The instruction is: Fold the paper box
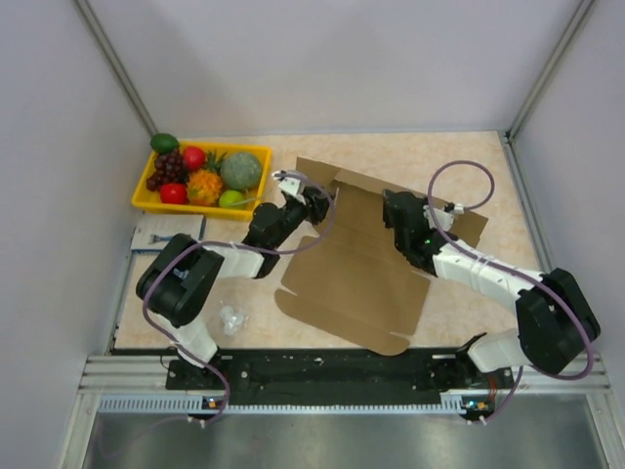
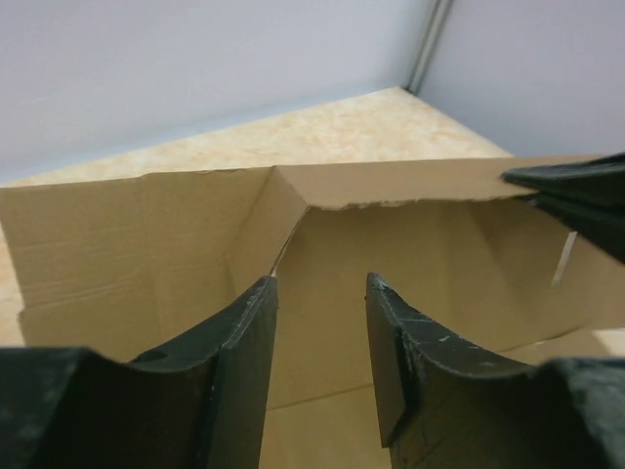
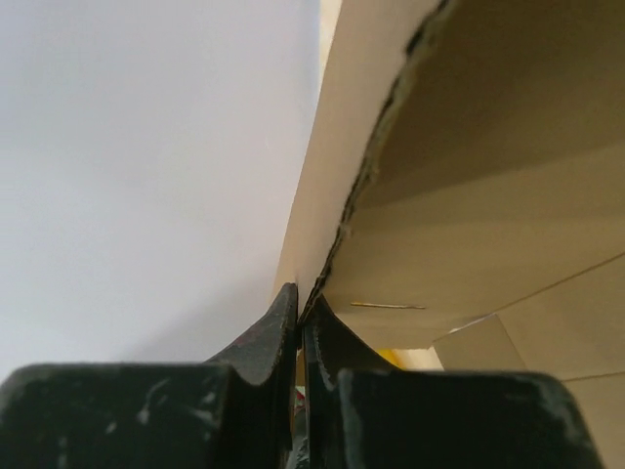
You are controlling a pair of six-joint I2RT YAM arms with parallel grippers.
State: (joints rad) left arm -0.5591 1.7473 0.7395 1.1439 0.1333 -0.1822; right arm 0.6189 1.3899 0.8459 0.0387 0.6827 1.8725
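The paper box (image 1: 361, 278) is a brown die-cut cardboard sheet lying mostly flat in the middle of the table, with its far panel raised. My left gripper (image 1: 317, 203) is at the box's far left corner. In the left wrist view it (image 2: 320, 281) is open and empty, over the box floor and facing the raised wall (image 2: 410, 234). My right gripper (image 1: 395, 210) is at the far middle of the box. In the right wrist view it (image 3: 301, 298) is shut on the torn edge of the raised cardboard panel (image 3: 469, 195).
A yellow tray (image 1: 176, 207) of toy fruit stands at the back left. A blue-white packet (image 1: 166, 233) lies in front of it, and a small clear object (image 1: 231, 318) near the left arm's base. Enclosure walls close the left, right and back.
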